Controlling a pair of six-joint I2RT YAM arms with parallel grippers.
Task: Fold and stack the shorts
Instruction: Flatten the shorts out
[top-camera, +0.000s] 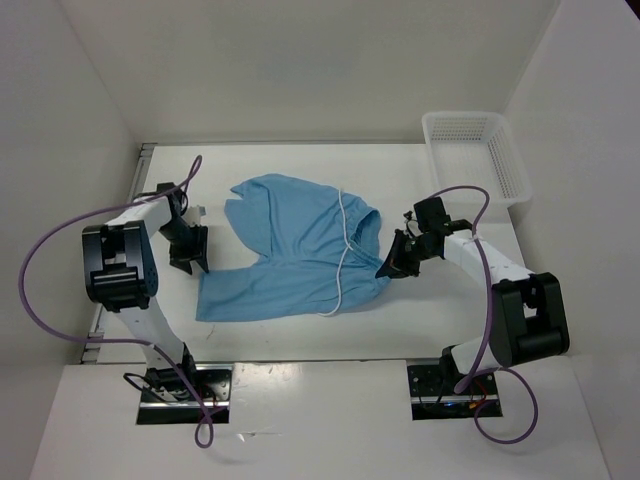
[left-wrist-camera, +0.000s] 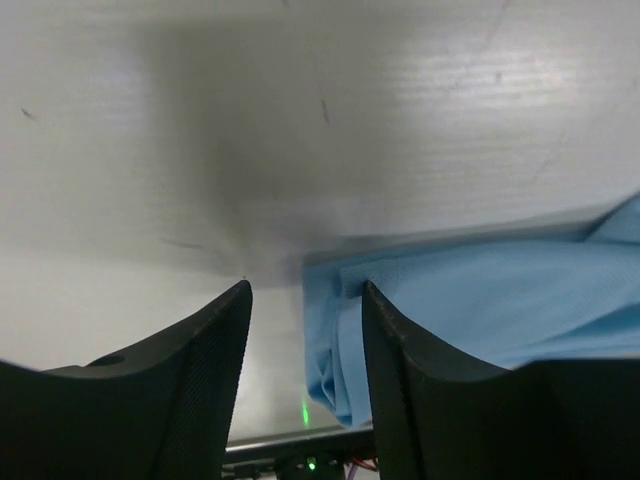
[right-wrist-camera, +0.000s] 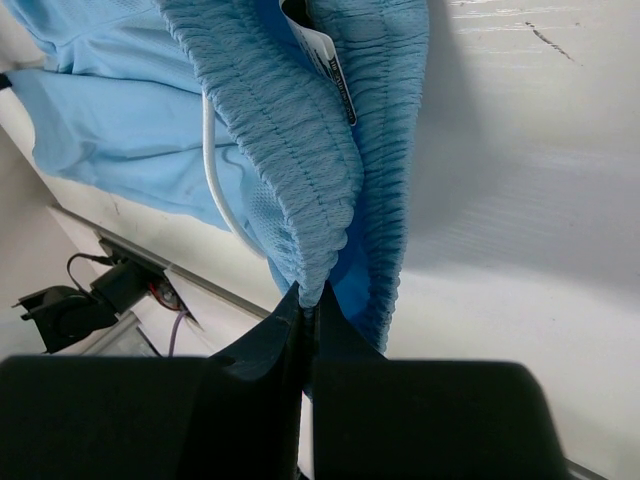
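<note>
Here, right hand pinching the shorts by the waistband, the parted left hand should straddle the leg hem.

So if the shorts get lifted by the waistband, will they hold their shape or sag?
Probably floppy: the shorts lie in soft folds, and the gathered waistband bunches where the right jaws pinch it, so the legs should hang and drape. Likely light, since the fabric looks thin. The loose white drawstring may dangle or trail.
</note>
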